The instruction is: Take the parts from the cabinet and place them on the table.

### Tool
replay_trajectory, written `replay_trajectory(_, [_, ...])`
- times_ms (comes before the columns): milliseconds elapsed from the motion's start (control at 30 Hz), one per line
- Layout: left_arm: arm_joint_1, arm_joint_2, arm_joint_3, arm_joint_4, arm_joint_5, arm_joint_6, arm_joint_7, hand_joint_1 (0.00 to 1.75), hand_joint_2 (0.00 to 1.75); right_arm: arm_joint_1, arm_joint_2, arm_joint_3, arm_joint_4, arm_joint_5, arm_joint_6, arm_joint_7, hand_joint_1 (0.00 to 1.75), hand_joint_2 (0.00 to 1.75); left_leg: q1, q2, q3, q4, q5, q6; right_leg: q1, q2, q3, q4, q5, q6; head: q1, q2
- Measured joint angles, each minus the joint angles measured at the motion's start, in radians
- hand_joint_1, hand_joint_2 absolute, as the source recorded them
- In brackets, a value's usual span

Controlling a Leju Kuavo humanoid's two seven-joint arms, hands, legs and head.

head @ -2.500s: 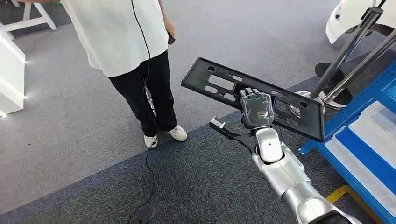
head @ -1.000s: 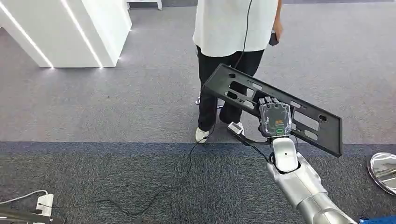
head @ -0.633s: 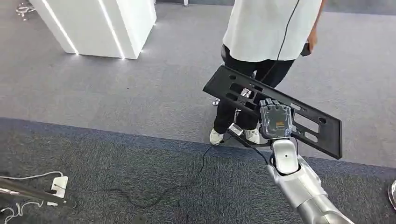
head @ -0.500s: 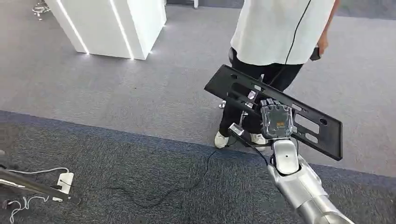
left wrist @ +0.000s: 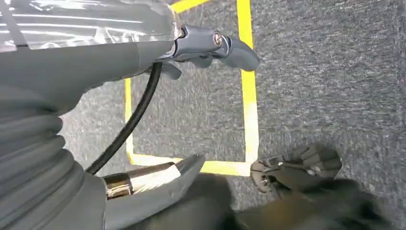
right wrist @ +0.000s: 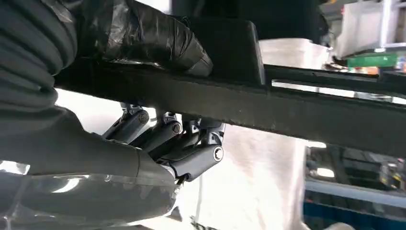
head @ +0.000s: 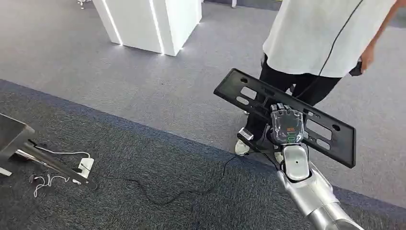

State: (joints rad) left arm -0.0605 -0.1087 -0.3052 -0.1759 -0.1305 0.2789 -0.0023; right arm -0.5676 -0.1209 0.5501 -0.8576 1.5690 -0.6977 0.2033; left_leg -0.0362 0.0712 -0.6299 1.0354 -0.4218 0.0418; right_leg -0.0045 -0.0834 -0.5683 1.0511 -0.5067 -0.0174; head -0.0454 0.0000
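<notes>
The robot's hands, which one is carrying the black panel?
The right hand; it grips the black panel, while the left hand holds nothing.

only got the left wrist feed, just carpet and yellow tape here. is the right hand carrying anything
Observer: Yes. In the head view the right hand grips a long black plate with cut-out slots, held tilted above the carpet.
Operator: grip look solid
Observer: In the right wrist view the thumb lies on one face of the plate and the fingers curl against the other.
Operator: anyone nearby
Observer: A person in a white top and dark trousers stands just beyond the plate's far edge.
Operator: table in sight
Observer: A grey tabletop corner on a metal leg shows at the head view's left edge.
</notes>
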Motion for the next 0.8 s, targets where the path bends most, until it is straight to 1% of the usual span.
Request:
replay_trajectory(33, [-0.002,0.0,0.0,0.0,-0.004,-0.002,0.0,0.0,1.75,0.0,-0.002,0.0,0.0,0.0,0.0,0.002,1.75,1.75,-0.001,-0.01,-0.004,-0.002,0.002,0.004,-0.001,-0.009,0.0,-0.003,0.001,0.005,0.001,0.0])
replay_trajectory(100, [0.004,0.0,0.0,0.0,-0.007,-0.005,0.002,0.0,1.75,0.003,-0.002,0.0,0.0,0.0,0.0,0.001,1.75,1.75,-0.004,-0.032,-0.004,-0.008,0.003,0.013,-0.002,-0.03,0.008,-0.012,0.0,0.01,0.001,0.0])
replay_trajectory(133, [0.005,0.0,0.0,0.0,-0.008,-0.006,0.002,0.0,1.75,0.003,-0.001,0.0,-0.003,0.0,0.0,0.001,1.75,1.75,0.005,-0.042,0.011,-0.03,0.011,0.021,0.004,-0.035,0.012,-0.014,-0.005,0.017,0.001,0.0])
replay_trajectory(167, [0.009,-0.003,0.0,0.0,-0.008,-0.006,0.003,0.0,1.75,0.003,-0.004,0.0,-0.005,0.0,0.0,0.0,1.75,1.75,0.008,-0.051,0.02,-0.043,0.019,0.021,-0.004,0.016,0.01,0.005,-0.014,0.022,0.003,0.0])
replay_trajectory(200, [0.007,-0.002,0.0,0.0,-0.009,-0.006,0.004,0.0,1.75,0.002,-0.005,0.0,-0.007,0.001,0.0,0.0,1.75,1.75,0.013,-0.058,0.021,-0.047,0.02,0.024,-0.003,0.055,-0.016,0.056,-0.046,0.022,0.003,0.0])
replay_trajectory(233, [0.003,-0.001,0.0,0.0,-0.009,-0.006,0.004,0.0,1.75,0.003,-0.006,0.0,-0.007,0.001,0.0,0.0,1.75,1.75,0.015,-0.066,0.021,-0.046,0.021,0.028,-0.004,0.072,-0.052,0.129,-0.08,0.023,0.004,0.0])
replay_trajectory(267, [0.0,-0.002,0.0,0.0,-0.009,-0.006,0.004,0.0,1.75,0.009,-0.012,0.0,-0.006,0.001,0.0,0.0,1.75,1.75,0.015,-0.081,0.022,-0.045,0.02,0.03,-0.006,0.078,-0.094,0.208,-0.11,0.026,0.003,0.0])
replay_trajectory(300, [0.0,-0.002,0.0,0.0,-0.009,-0.009,0.004,0.0,1.75,0.015,-0.015,0.0,-0.006,0.001,0.0,0.0,1.75,1.75,0.015,-0.096,0.022,-0.043,0.02,0.03,-0.009,0.081,-0.131,0.267,-0.122,0.03,0.003,0.0])
replay_trajectory(333, [0.001,-0.002,-0.001,0.0,-0.009,-0.009,0.004,0.0,1.75,0.018,-0.016,0.0,-0.005,0.001,0.0,0.0,1.75,1.75,0.017,-0.109,0.021,-0.039,0.018,0.028,-0.011,0.082,-0.147,0.281,-0.111,0.033,0.003,0.0])
replay_trajectory(367, [0.004,-0.002,-0.001,0.0,-0.009,-0.01,0.004,0.0,1.75,0.02,-0.016,0.0,-0.005,0.001,0.0,0.0,1.75,1.75,0.019,-0.123,0.021,-0.033,0.015,0.025,-0.015,0.082,-0.14,0.249,-0.076,0.036,0.003,0.0])
replay_trajectory(400, [0.007,-0.002,-0.001,0.0,-0.009,-0.01,0.004,0.0,1.75,0.019,-0.016,0.0,-0.006,0.001,0.0,0.0,1.75,1.75,0.023,-0.135,0.021,-0.024,0.01,0.021,-0.02,0.084,-0.11,0.173,-0.023,0.041,0.003,0.0])
replay_trajectory(433, [0.008,-0.002,-0.001,0.0,-0.009,-0.01,0.004,0.0,1.75,0.018,-0.018,0.0,-0.006,0.001,0.0,0.0,1.75,1.75,0.026,-0.147,0.02,-0.012,0.002,0.014,-0.027,0.095,-0.072,0.087,0.025,0.048,0.003,0.0])
replay_trajectory(467, [0.008,-0.002,-0.001,0.0,-0.009,-0.01,0.004,0.0,1.75,0.018,-0.02,0.0,-0.006,0.001,0.0,0.0,1.75,1.75,0.03,-0.158,0.014,0.004,-0.007,0.006,-0.035,0.132,-0.044,0.03,0.027,0.055,0.003,0.0])
replay_trajectory(500, [0.004,-0.001,0.0,0.0,-0.009,-0.008,0.004,0.0,1.75,0.018,-0.02,0.0,-0.006,0.001,0.0,-0.002,1.75,1.75,0.027,-0.171,0.0,0.023,-0.013,-0.002,-0.032,0.156,-0.042,0.023,0.018,0.053,0.008,0.0])
replay_trajectory(533, [0.005,-0.001,0.0,0.0,-0.008,-0.008,0.004,0.0,1.75,0.018,-0.021,0.0,-0.007,0.001,0.0,-0.003,1.75,1.75,0.028,-0.177,-0.005,0.02,-0.012,-0.005,-0.029,0.136,-0.046,0.03,0.02,0.042,0.008,0.0])
replay_trajectory(567, [0.009,-0.001,-0.001,0.0,-0.008,-0.008,0.004,0.0,1.75,0.02,-0.021,0.0,-0.008,0.001,0.0,-0.003,1.75,1.75,0.029,-0.184,-0.006,0.017,-0.01,-0.009,-0.024,0.132,-0.047,0.03,0.02,0.036,0.008,0.0])
replay_trajectory(600, [0.012,-0.001,-0.001,0.0,-0.008,-0.008,0.004,0.0,1.75,0.02,-0.02,0.0,-0.008,0.001,0.0,-0.004,1.75,1.75,0.032,-0.192,-0.008,0.014,-0.006,-0.015,-0.021,0.123,-0.047,0.03,0.022,0.029,0.008,0.0])
replay_trajectory(633, [0.015,-0.001,-0.001,0.0,-0.008,-0.008,0.004,0.0,1.75,0.017,-0.017,0.0,-0.008,0.001,0.0,-0.004,1.75,1.75,0.033,-0.2,-0.013,0.019,-0.008,-0.018,-0.029,0.113,-0.045,0.023,0.026,0.021,0.007,0.0])
replay_trajectory(667, [0.018,0.0,-0.001,0.0,-0.008,-0.008,0.004,0.0,1.75,0.014,-0.016,0.0,-0.008,0.001,0.0,-0.004,1.75,1.75,0.03,-0.156,-0.014,0.03,-0.017,-0.021,-0.028,0.103,-0.041,0.019,0.027,0.015,0.007,0.0])
replay_trajectory(700, [0.017,0.0,-0.001,0.0,-0.008,-0.008,0.004,0.0,1.75,0.014,-0.016,0.0,-0.008,0.001,0.0,-0.003,1.75,1.75,0.029,-0.11,-0.035,0.075,-0.049,-0.028,-0.026,0.094,-0.039,0.016,0.028,0.009,0.003,0.0])
replay_trajectory(733, [0.015,0.0,-0.001,0.0,-0.008,-0.007,0.004,0.0,1.75,0.014,-0.017,0.0,-0.008,0.001,0.0,-0.003,1.75,1.75,0.032,-0.09,-0.07,0.149,-0.09,-0.033,-0.023,0.083,-0.04,0.016,0.028,0.008,0.004,0.0])
replay_trajectory(767, [0.013,0.0,-0.001,0.0,-0.008,-0.007,0.004,0.0,1.75,0.015,-0.017,0.0,-0.008,0.001,0.0,-0.003,1.75,1.75,0.035,-0.082,-0.108,0.228,-0.126,-0.035,-0.02,0.071,-0.04,0.016,0.026,0.006,0.003,0.0])
replay_trajectory(800, [0.013,0.0,0.0,0.0,-0.008,-0.007,0.004,0.0,1.75,0.017,-0.017,0.0,-0.008,0.001,0.0,-0.003,1.75,1.75,0.037,-0.079,-0.143,0.299,-0.151,-0.036,-0.018,0.059,-0.04,0.016,0.025,0.004,0.004,0.0])
